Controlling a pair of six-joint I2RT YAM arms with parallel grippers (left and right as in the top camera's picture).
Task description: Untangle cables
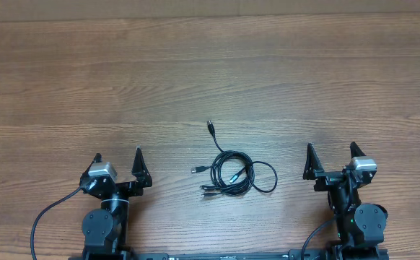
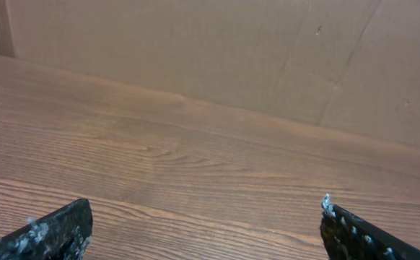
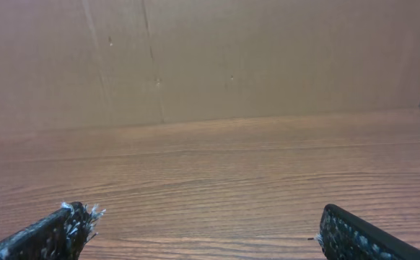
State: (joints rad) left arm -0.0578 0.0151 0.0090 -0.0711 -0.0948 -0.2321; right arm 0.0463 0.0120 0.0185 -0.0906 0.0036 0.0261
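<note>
Right now the cables (image 1: 229,175) lie in a loose black coil on the wooden desk (image 1: 195,65), toward its near side and midway between the two arms, touching neither. The coil spreads wider left to right than front to back. One free cord runs out of it away from the robot, slanting slightly left, and ends in a plug. Shorter plug ends poke out on the coil's left side. The left pincer (image 1: 117,155) and the right pincer (image 1: 331,148) both stand wide, holding nothing.
</note>
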